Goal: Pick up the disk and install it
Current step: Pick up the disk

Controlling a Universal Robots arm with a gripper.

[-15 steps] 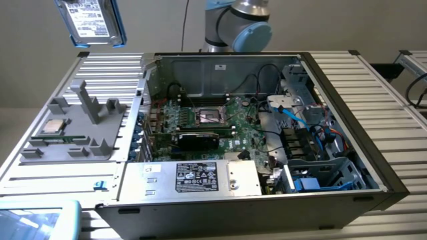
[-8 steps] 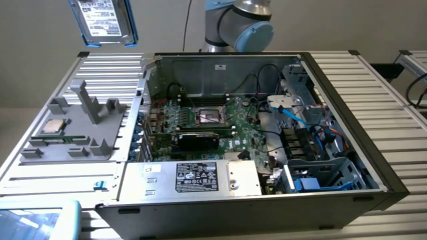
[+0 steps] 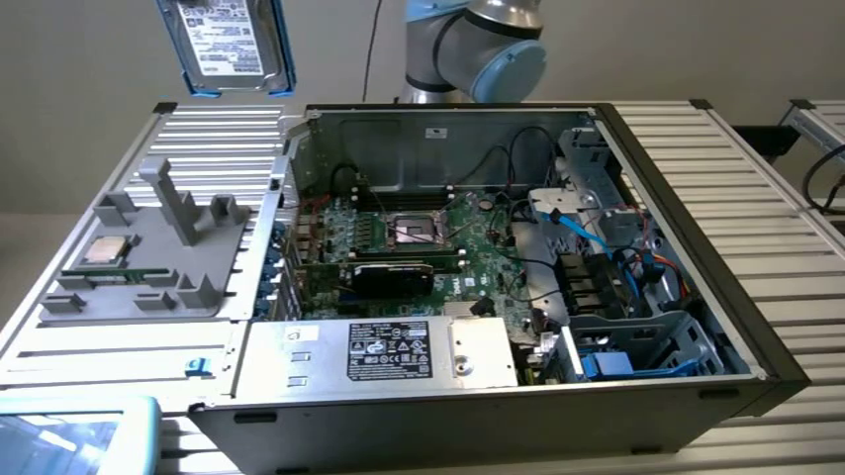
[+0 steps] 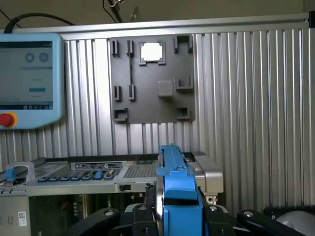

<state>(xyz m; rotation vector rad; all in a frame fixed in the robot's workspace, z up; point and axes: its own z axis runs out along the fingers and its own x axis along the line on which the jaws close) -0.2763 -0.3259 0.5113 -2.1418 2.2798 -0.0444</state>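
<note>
The fingers (image 4: pixel 142 220) grip the blue-framed disk (image 3: pixel 233 47) on edge, raised high near the open computer case (image 3: pixel 528 247) on the ribbed worktop (image 3: pixel 746 178)

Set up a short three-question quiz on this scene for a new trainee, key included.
1. True or false: the disk lies inside the computer case.
2. Multiple choice: what sits on the grey fixture tray beside the case? A) a CPU chip B) a screwdriver C) a cooling fan
3. Fill in the blank: the gripper is shut on the ____.

Key
1. False: the disk is held up in the air, outside the case.
2. A
3. disk
</note>
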